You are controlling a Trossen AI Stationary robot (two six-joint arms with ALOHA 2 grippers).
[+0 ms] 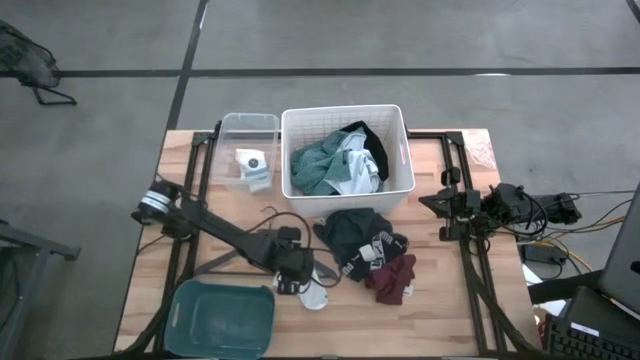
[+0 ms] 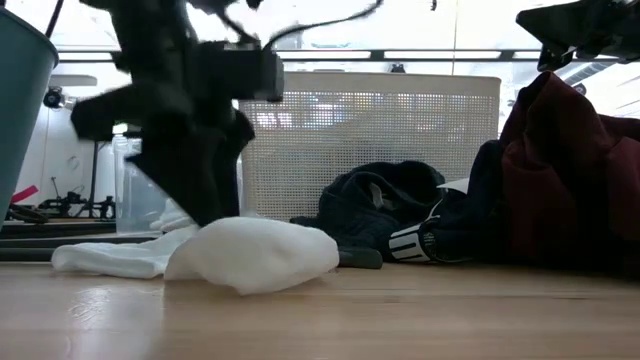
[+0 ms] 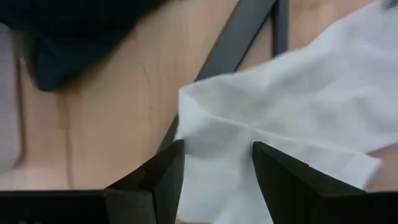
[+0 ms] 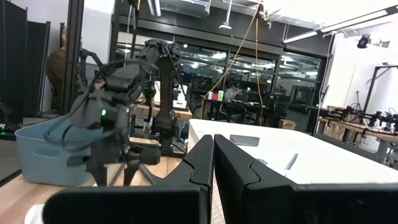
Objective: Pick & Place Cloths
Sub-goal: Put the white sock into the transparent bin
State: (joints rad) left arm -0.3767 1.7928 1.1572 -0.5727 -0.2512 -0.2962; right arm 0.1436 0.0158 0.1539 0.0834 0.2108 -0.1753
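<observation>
A white cloth point(image 1: 316, 293) point(image 2: 250, 255) point(image 3: 292, 106) lies flat on the table near its near edge. My left gripper point(image 1: 298, 282) point(image 2: 210, 215) point(image 3: 217, 146) is open right above it, one finger on each side of a raised fold. A black cloth with white print point(image 1: 352, 235) point(image 2: 385, 205) and a maroon cloth point(image 1: 393, 280) point(image 2: 570, 170) lie heaped to the right. A teal-green cloth point(image 1: 315, 165) and a white-grey one point(image 1: 352, 165) sit in the white basket point(image 1: 345, 110). My right gripper point(image 4: 213, 155) is shut and waits at the table's right edge. My left gripper comes at the white cloth from above, pointing down, with its fingers point(image 3: 168, 165) apart on either side of a raised fold point(image 3: 214, 134) near the cloth's edge. The fingertips point(image 2: 205, 222) reach the cloth's top. Whether they press on it I cannot tell. The cloth lies on the table.
A teal tub point(image 1: 222, 318) point(image 2: 20, 100) stands at the near edge, left of the white cloth. A clear bin point(image 1: 248, 125) with a white object stands left of the basket. Black frame rails point(image 3: 236, 37) run across the table, and cables trail by the right arm point(image 1: 545, 210).
</observation>
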